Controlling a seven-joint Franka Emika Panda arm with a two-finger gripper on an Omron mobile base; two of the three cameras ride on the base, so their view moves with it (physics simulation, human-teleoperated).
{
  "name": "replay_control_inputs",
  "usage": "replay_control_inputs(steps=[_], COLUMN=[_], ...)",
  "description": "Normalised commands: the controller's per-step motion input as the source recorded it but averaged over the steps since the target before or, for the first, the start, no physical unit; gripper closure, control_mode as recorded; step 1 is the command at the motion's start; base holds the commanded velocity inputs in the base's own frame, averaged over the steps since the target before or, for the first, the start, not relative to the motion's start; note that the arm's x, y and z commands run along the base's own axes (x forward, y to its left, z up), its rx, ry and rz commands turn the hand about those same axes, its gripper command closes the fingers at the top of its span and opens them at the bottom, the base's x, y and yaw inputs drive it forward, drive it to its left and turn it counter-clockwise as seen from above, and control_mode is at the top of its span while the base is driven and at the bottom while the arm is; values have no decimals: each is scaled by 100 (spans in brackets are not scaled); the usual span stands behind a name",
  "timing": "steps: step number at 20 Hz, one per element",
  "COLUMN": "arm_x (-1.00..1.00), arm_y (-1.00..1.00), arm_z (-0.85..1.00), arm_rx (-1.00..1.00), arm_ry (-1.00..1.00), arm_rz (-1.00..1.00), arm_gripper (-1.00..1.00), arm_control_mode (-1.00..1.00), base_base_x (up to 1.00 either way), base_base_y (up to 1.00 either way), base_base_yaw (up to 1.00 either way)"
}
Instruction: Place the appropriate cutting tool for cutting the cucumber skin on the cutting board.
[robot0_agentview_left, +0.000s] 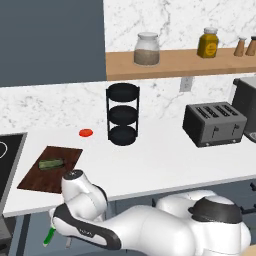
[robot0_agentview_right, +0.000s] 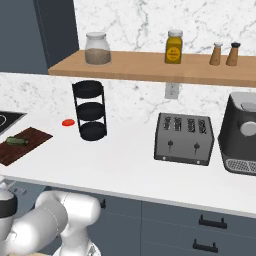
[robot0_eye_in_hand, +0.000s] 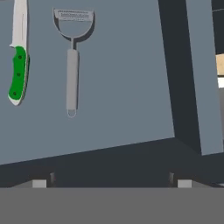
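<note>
The gripper (robot0_eye_in_hand: 111, 181) hangs with its jaws spread wide and nothing between them, looking down into an open drawer (robot0_eye_in_hand: 131, 78), presumably lining up for a pick. In the drawer, from the left, lie a green-handled knife (robot0_eye_in_hand: 17, 65) and just beside it the peeler (robot0_eye_in_hand: 72, 65), flat, parallel and apart, both untouched. Up on the counter (robot0_agentview_left: 160, 160) the board (robot0_agentview_left: 50, 169) sits at the left end with the cucumber (robot0_agentview_left: 50, 163) on it, awaiting the tool.

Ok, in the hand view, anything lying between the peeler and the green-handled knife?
No. In the hand view the peeler and the knife lie side by side, apart, with just a bare strip of the grey surface between them.
</note>
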Motion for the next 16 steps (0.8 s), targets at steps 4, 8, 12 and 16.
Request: replay_control_inputs(steps=[4,8,12,16], arm_x=[13,24,10,0], arm_y=[1,2,15,14], arm_z=[-12,-1,-26,-30], arm_rx=[0,0,-1,0], arm_ry=[0,0,0,0], arm_rz=[0,0,0,0], arm_gripper=[-100,-100,-100,-100], arm_control_mode=[-100,-100,-100,-100], base_base_x=[0,0,0,0], base_base_y=[0,0,0,0], base_base_yaw=[0,0,0,0])
